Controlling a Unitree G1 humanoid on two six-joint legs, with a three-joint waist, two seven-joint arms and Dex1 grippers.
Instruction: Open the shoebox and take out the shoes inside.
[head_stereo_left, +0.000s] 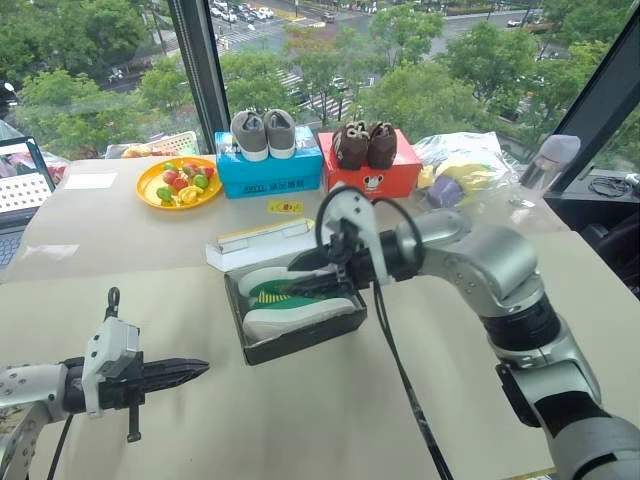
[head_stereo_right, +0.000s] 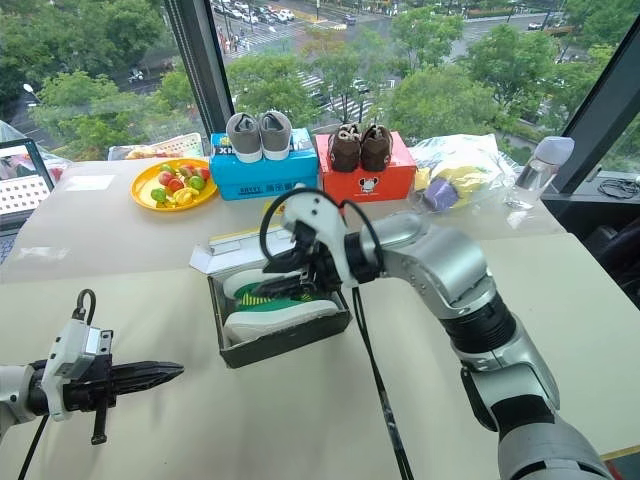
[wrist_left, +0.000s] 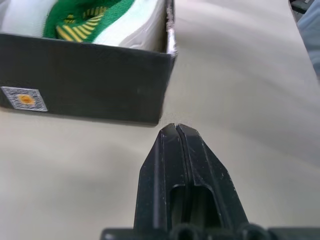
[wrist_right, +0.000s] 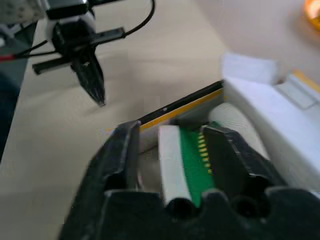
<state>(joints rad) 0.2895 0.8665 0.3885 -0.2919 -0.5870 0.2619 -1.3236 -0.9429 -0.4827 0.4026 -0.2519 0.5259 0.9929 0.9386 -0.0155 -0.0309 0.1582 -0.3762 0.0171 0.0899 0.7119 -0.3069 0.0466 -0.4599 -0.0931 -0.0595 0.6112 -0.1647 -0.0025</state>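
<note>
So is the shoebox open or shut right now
Open. The shoebox has its lid flipped back behind it, and the green shoes lie inside in plain sight.

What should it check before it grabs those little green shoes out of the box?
1. Box open: ok. The shoebox has its lid folded back behind it.
2. Shoes reachable: ok. The green shoes lie on their sides inside, uncovered.
3. Right gripper ready: ok. Its fingers are spread above a shoe.
4. Shoe gripped: not ok. The fingers have not closed on it.
5. Left gripper clear of the way: ok. It is shut, hanging above the table in front of the box's near corner.
6. Firm hold possible on a sideways shoe: cannot tell.
</note>
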